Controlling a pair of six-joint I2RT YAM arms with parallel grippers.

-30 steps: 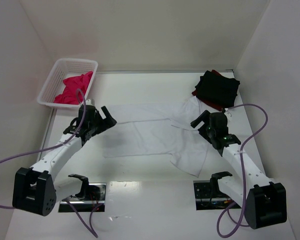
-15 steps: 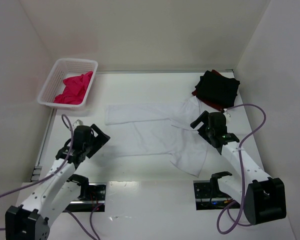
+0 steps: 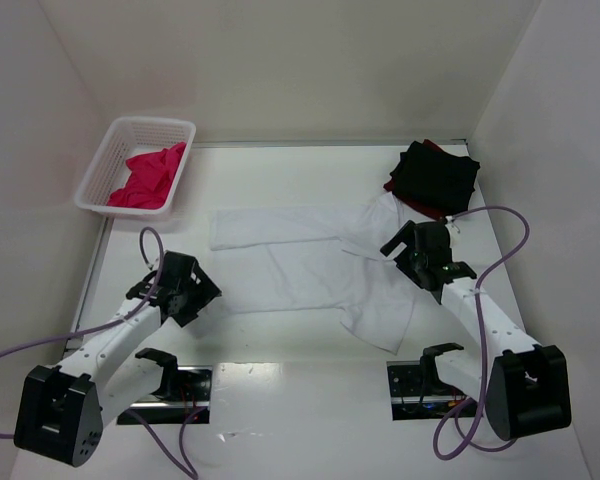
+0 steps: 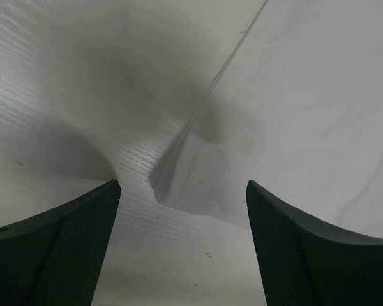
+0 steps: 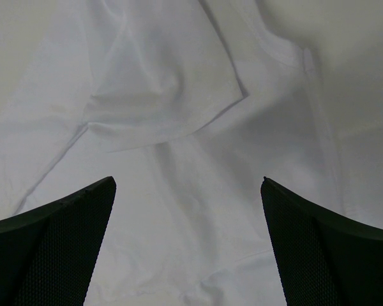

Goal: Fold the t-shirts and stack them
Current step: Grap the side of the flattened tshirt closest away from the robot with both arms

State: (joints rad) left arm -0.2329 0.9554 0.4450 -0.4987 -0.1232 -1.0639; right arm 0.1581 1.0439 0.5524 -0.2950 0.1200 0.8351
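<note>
I have drawn the left claw [image 3: 198,292], jaws wide apart, back from the far-left to the near-left hem corner of the white cloth t-shirt [image 3: 300,265] spread mid-tabletop [image 3: 280,180], ready for folding; the right claw [image 3: 400,238] hovers open over its right side.

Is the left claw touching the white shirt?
Cannot tell. The left wrist view shows a corner of the white shirt between the open jaws of the left claw, but no plain contact or gap.

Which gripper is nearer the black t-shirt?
Right. The right gripper sits just near-side of the black t-shirt; the left gripper is far off, at the left edge of the white t-shirt.
</note>
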